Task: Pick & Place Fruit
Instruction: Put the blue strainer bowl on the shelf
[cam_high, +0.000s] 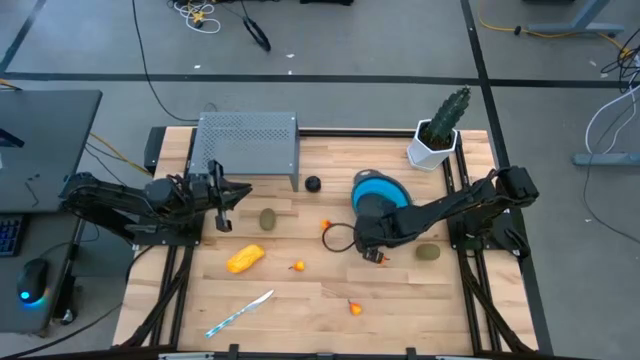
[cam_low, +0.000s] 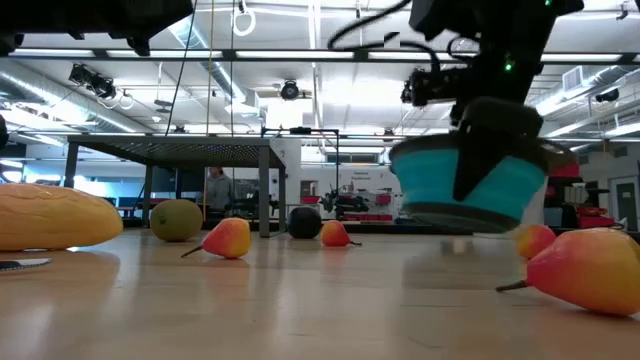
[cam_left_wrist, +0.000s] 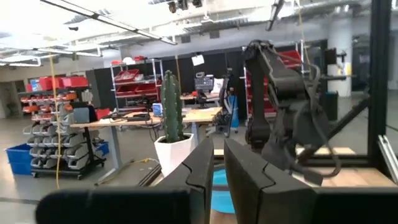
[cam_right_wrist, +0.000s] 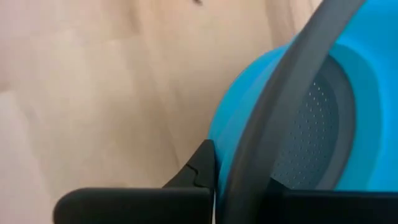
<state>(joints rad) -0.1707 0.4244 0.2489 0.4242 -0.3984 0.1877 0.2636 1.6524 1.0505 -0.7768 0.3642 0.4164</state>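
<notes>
From my station I see the fruit spread over the wooden table (cam_high: 400, 310): the yellow-orange oblong fruit (cam_high: 245, 259) lies toward the left front, matte and slightly ridged in the low view (cam_low: 50, 217); one olive-brown oval (cam_high: 268, 218) sits just behind it, the other olive-brown oval (cam_high: 428, 253) lies near the right edge, and the small black ball (cam_high: 313, 184) rests close to the grey perforated box (cam_high: 247, 146). Tiny orange-red pieces (cam_high: 298, 266) dot the middle and front, pear-shaped with thin stems when seen low. The right gripper (cam_high: 366, 236) is clenched on the rim of a blue collapsible bowl (cam_high: 381, 192), its dark finger (cam_right_wrist: 198, 169) pressed against the bowl's outer wall; the low view shows the bowl (cam_low: 470, 185) tilted and lifted clear of the wood. The left gripper (cam_high: 226, 195) hangs beside the grey box with its fingers slightly open, grasping nothing. I can read no brand, label or writing on any fruit or on the bowl.
</notes>
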